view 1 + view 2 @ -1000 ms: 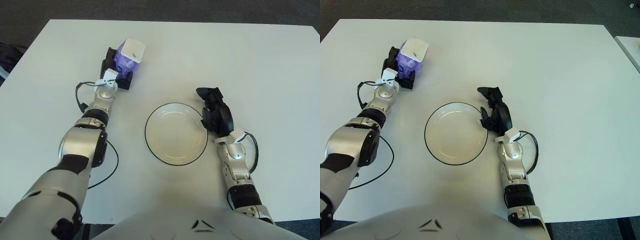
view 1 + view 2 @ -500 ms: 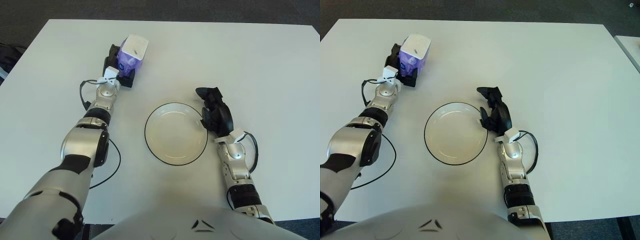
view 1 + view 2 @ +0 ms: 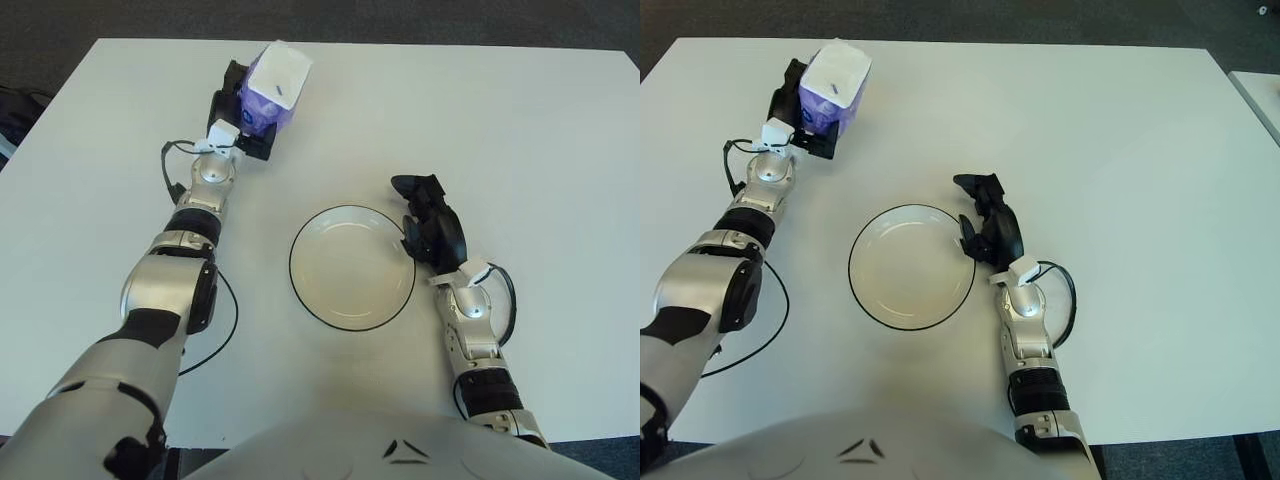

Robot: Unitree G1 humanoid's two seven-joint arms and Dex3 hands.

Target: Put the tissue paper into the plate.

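The left hand (image 3: 243,125) is mostly hidden behind the tissue paper pack (image 3: 273,85) it grasps, so only dark fingers show at the pack's near and left sides; how the fingers wrap its far side cannot be made out. The pack is a small purple block with a white top face bearing a short dark slit, tilted so that the top leans toward the far right. It is held at the far left part of the white table (image 3: 520,130), well apart from the plate (image 3: 352,267). The plate is a shallow cream round with a dark rim, and nothing lies in it. The right hand (image 3: 985,222) shows just beside the plate's right edge, fingers loosely curled and holding nothing. Compared with half a second ago, the pack sits farther up the table and more tilted.
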